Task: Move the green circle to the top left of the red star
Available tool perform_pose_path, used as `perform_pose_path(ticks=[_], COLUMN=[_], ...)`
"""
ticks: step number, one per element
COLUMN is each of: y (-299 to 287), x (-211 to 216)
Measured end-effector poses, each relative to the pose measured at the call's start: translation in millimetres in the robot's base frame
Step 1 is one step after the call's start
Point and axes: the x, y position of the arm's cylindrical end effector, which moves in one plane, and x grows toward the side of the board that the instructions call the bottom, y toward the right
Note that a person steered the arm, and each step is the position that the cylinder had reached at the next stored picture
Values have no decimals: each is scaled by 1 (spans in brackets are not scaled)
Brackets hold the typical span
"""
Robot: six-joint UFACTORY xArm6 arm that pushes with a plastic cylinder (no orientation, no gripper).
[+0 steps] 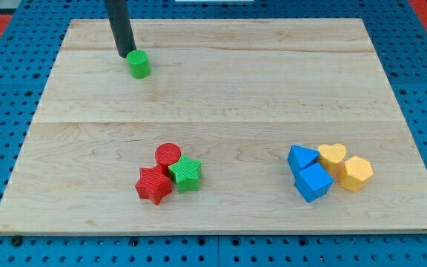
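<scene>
My tip (124, 55) touches the green circle (139, 64) on its left, well above the red star (153, 185); I have no jaws, only a rod

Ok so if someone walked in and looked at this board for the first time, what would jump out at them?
Probably my tip, the dark rod coming down at the view's top left, right beside the green circle on its left. Next, two tight clusters near the view's bottom: the red star, red circle and green star at centre-left, and two blue blocks packed against a yellow heart and yellow hexagon on the right.
</scene>
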Motion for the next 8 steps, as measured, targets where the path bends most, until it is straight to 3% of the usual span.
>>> perform_pose_path(ticks=[2,4,8], y=[23,74,55], x=[0,35,30])
